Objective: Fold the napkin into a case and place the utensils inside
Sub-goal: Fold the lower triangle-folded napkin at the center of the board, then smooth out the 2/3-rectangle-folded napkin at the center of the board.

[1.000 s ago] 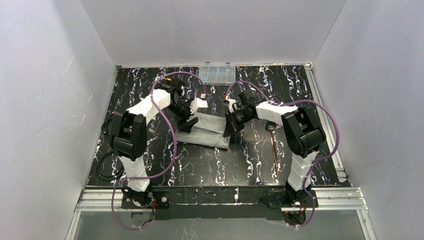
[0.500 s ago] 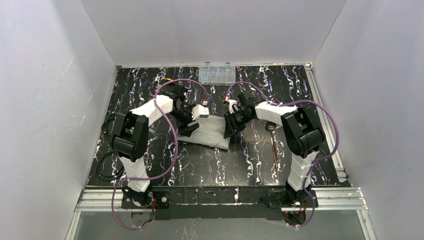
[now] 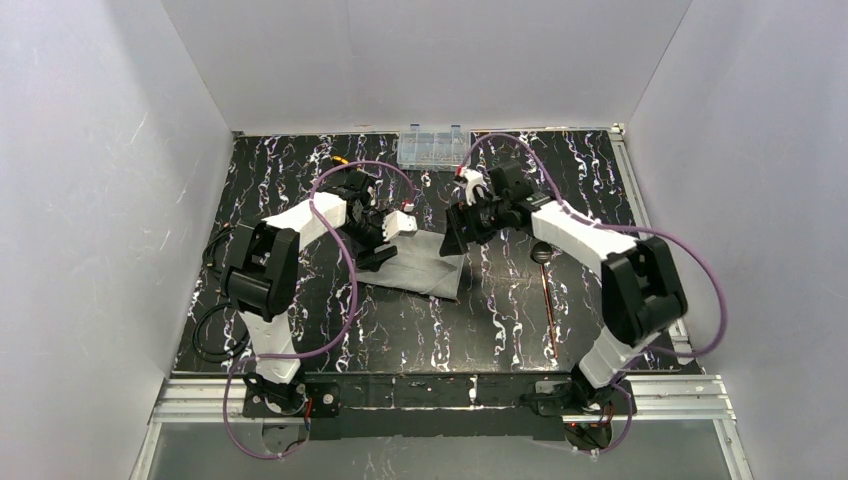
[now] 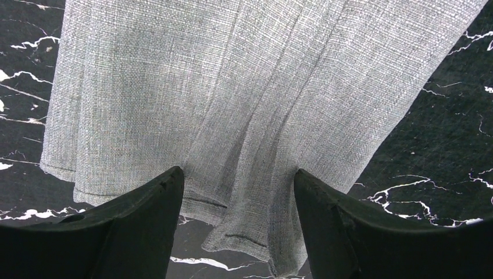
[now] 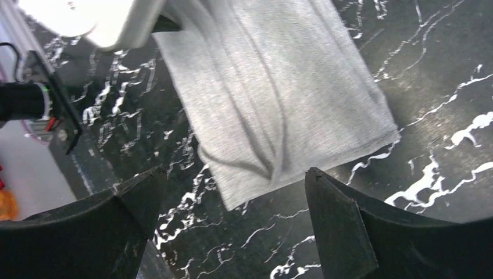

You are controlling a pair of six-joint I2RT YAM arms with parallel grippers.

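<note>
The light-grey napkin [image 3: 428,265] lies folded into a broad rectangle at the middle of the table. My left gripper [image 3: 383,243] is low over its left end. In the left wrist view its open jaws [image 4: 237,174] straddle a puckered ridge of the napkin [image 4: 232,87], whose hemmed layered edges show between the fingers. My right gripper [image 3: 458,226] hovers just past the cloth's right end, open and empty. From the right wrist the napkin [image 5: 273,99] lies ahead of the right gripper [image 5: 235,171]. A copper-brown utensil [image 3: 548,300] with a dark spoon head lies to the right.
A clear plastic compartment box [image 3: 433,146] stands at the table's far edge. Purple cables loop over both arms. White walls close in the black marbled table [image 3: 420,330] on three sides. The left arm's white wrist [image 5: 87,17] shows at the top of the right wrist view.
My right gripper has opened wide, let go of the napkin's right end and lifted up and back. The left gripper shifted right over the cloth, its jaws narrowing a little.
</note>
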